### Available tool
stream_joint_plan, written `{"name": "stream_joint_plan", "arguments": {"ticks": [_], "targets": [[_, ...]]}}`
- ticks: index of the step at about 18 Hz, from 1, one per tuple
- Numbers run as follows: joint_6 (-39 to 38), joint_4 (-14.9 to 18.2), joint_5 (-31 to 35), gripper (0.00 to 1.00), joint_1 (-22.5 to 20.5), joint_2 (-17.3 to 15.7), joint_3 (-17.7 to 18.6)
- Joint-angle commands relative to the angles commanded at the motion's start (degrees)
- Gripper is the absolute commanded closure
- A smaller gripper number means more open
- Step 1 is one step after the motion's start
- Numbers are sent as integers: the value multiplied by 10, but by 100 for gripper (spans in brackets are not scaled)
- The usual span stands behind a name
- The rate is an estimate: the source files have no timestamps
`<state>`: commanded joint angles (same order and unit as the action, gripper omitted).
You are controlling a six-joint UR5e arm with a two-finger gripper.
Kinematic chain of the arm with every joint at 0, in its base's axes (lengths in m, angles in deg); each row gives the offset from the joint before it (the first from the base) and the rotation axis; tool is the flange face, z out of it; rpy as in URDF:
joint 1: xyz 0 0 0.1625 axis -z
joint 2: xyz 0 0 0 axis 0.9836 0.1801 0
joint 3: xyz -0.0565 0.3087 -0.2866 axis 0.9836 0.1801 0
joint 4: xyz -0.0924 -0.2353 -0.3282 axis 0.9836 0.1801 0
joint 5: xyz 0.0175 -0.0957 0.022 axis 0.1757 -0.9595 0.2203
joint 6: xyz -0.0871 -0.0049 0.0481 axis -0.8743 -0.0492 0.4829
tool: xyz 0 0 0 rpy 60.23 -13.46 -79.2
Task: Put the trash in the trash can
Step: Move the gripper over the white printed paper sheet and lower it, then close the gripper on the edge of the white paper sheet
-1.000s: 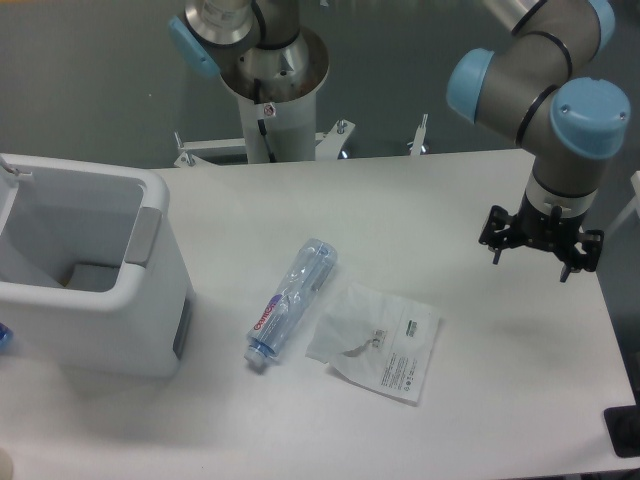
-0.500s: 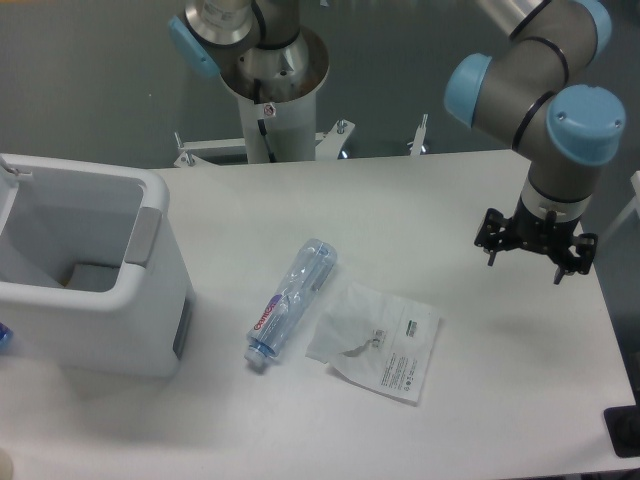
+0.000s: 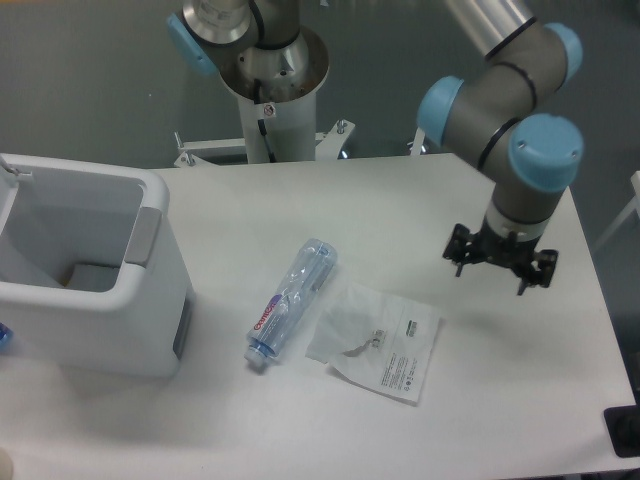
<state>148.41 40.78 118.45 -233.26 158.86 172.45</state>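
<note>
A crushed clear plastic bottle (image 3: 290, 302) with a red-lettered label and blue cap lies on the white table, cap toward the front. Just right of it lies a flat crinkled clear-white wrapper (image 3: 375, 341) with small print. The large white trash can (image 3: 88, 266) stands at the left edge of the table, with a grey handle panel facing the bottle. My gripper (image 3: 498, 260) hangs above the table to the right of the wrapper, pointing down. Its fingers stand apart with nothing between them.
The arm's white pedestal (image 3: 268, 108) rises behind the table's far edge. A small black object (image 3: 624, 432) sits at the front right corner. Something blue (image 3: 4, 336) peeks out left of the trash can.
The gripper has moved left and slightly toward the front, closer to the wrapper. The bottle, wrapper and trash can have not moved.
</note>
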Motion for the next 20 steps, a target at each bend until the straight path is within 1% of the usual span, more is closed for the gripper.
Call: {"name": "stream_joint_plan", "arguments": {"ticks": [1,3,5,8,9,11,13,17,20], "targets": [[-10,0,0,0,4,1,6],[-21,0,-3,0,9,10,7],[-36,-4,1,0,15,31,5],[-48,-9,1,0,18,38,-2],[-48,-10,2,0,18,45,-5],[-50,-23,3,0,18,54,-8],[-61,-31,4,0,18,59,-7],[-63,-32,22,0,19,65,-1],[-75,-32,23,0,22,69,0]]}}
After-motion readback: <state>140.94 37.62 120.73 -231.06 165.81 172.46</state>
